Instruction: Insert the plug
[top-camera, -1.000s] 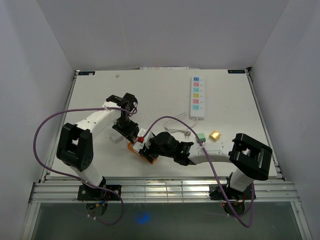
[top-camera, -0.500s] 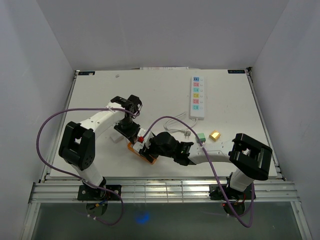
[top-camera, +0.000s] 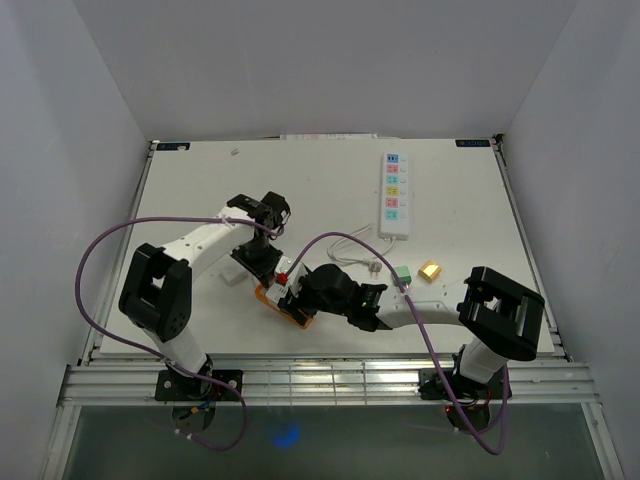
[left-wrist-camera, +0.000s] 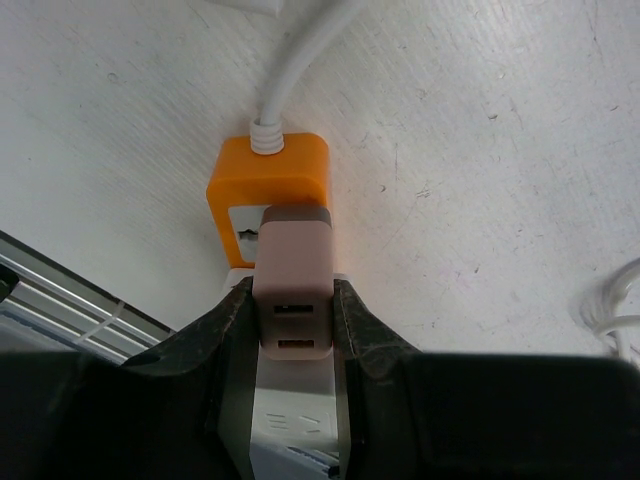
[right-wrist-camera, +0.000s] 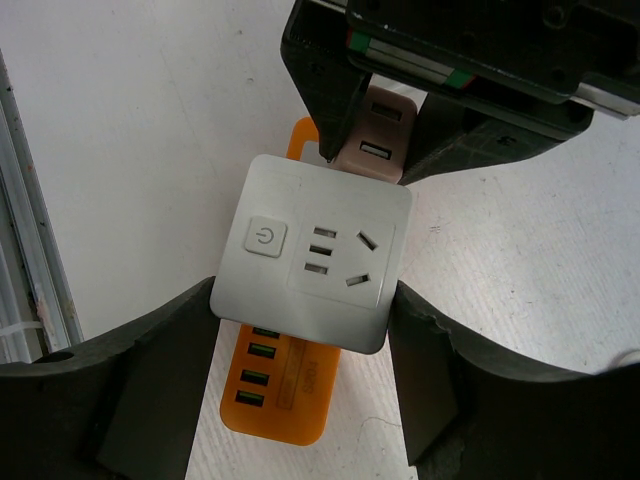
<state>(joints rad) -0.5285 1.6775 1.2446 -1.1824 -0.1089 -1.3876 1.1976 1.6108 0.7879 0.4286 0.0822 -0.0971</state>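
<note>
On the bench (top-camera: 320, 180), a power strip (top-camera: 396, 195) lies at the back right. Nearer, a left cube (top-camera: 403, 274) and a right cube (top-camera: 431, 270) lie side by side. Left of them, the socket box (right-wrist-camera: 315, 255) sits between the right fingers (right-wrist-camera: 160, 390); the charger (left-wrist-camera: 293, 290), between the left fingers (left-wrist-camera: 235, 330), touches it.

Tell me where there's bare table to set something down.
Free: the table left of the white power strip, and right of the strip. Crowded: near middle, where left gripper and right gripper meet at the orange socket block, green cube and gold cube just right.
</note>
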